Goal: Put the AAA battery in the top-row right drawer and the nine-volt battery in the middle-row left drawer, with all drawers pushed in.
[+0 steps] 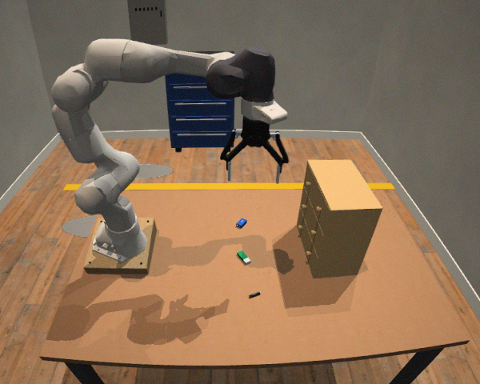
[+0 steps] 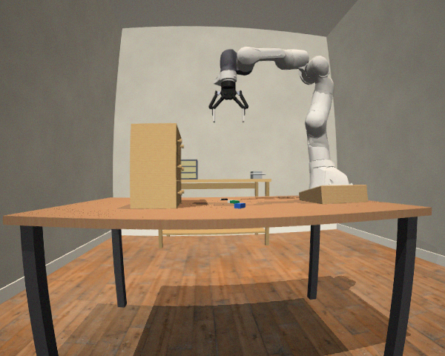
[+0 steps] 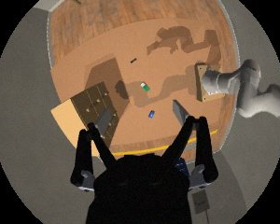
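The small chest (image 1: 347,242) (image 2: 153,165) (image 3: 66,120) stands upright, and its drawers look pushed in. The top row's right drawer has a knob (image 1: 318,208); the middle row's left drawer has a knob (image 1: 304,206). A thin black cylinder, apparently the AAA battery (image 1: 254,294) (image 2: 224,199) (image 3: 133,61), lies on the table. A blue block, apparently the nine-volt battery (image 1: 241,223) (image 2: 239,205) (image 3: 151,114), lies on the table too. My gripper (image 1: 254,181) (image 2: 228,121) (image 3: 140,109) is open and empty, pointing down, high above the table and higher than the chest's top.
A green block with a white end (image 1: 243,257) (image 2: 234,201) (image 3: 146,87) lies on the table (image 1: 381,322) between the black cylinder and the blue block. The arm's base (image 1: 120,248) (image 2: 343,193) stands across the table from the drawer fronts.
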Available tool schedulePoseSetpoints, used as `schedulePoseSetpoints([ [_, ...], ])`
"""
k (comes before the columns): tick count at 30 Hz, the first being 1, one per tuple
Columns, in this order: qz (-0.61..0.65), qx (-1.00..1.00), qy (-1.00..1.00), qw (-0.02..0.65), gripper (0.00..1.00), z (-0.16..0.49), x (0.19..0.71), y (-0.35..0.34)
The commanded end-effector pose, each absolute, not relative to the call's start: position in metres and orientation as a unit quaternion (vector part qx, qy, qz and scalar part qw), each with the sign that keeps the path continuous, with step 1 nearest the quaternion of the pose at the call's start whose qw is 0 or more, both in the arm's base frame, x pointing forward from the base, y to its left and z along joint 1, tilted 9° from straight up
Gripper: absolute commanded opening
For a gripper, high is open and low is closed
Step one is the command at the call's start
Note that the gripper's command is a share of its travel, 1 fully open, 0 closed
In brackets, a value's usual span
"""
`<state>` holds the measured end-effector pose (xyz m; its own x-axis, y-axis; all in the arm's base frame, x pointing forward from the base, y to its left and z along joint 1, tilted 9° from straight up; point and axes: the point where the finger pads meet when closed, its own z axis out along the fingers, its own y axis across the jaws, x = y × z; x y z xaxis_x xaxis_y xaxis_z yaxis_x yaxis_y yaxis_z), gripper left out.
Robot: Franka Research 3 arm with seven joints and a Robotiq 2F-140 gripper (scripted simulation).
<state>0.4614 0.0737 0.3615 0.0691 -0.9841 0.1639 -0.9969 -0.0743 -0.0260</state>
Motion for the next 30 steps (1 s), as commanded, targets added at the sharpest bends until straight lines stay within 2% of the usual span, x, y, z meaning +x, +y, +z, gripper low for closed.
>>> schedulePoseSetpoints([
  [1, 0.069, 0.723, -0.685, 0.044, 1.00, 0.3616, 0.4614, 0.0746],
  [29, 0.072, 0.680, -0.729, 0.040, 1.00, 0.3611, 0.4616, 0.0745],
  [30, 0.074, 0.637, -0.767, 0.036, 1.00, 0.3606, 0.4618, 0.0744],
])
